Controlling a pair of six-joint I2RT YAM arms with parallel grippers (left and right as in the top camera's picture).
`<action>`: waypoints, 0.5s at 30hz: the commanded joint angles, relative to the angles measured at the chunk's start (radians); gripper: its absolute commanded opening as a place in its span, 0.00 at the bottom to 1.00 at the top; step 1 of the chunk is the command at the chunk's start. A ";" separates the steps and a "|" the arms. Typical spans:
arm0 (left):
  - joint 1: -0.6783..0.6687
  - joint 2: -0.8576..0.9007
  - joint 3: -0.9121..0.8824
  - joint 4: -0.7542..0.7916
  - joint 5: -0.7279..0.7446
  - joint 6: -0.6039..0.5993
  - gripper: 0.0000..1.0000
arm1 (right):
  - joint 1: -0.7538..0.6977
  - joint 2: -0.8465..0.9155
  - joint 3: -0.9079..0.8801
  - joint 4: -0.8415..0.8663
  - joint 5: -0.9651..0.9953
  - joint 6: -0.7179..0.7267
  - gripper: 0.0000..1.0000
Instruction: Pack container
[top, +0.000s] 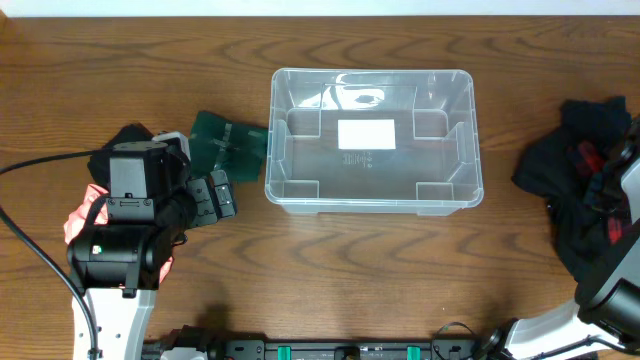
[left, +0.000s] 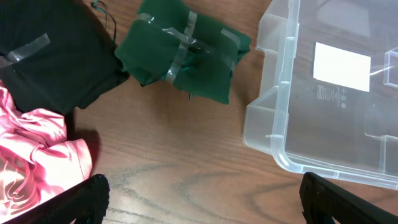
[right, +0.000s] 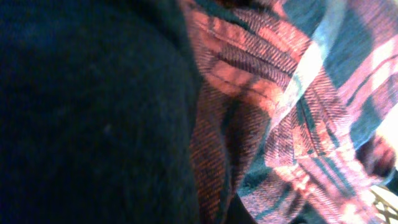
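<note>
red-and-dark plaid woven cloth (right: 280, 124) fills the right wrist view; the right gripper's grip cannot be told. the left gripper (left: 200, 196) hangs spread near a taped green fabric bundle (left: 186, 53). the large clear plastic rectangular bin (top: 370, 175) sits centrally, empty: nothing packed yet.

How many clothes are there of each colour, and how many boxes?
Green bundle: 1
Pink cloth: 1
Black cloths: 2, left black cloth, right black cloth
Red checked cloth: 1
Clear container: 1
Total: 6

Right jaws hidden in blurred plaid cloth (right: 280, 124), container (left: 278, 118) cut off by left wrist view's right edge
</note>
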 joint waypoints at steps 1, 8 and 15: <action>0.004 0.000 0.010 -0.002 -0.001 0.004 0.98 | 0.080 -0.140 0.132 -0.051 -0.126 0.005 0.01; 0.004 0.000 0.010 -0.001 -0.001 0.004 0.98 | 0.317 -0.344 0.376 -0.233 -0.190 -0.024 0.01; 0.004 0.001 0.010 -0.002 -0.001 0.004 0.98 | 0.715 -0.414 0.479 -0.224 -0.175 -0.001 0.01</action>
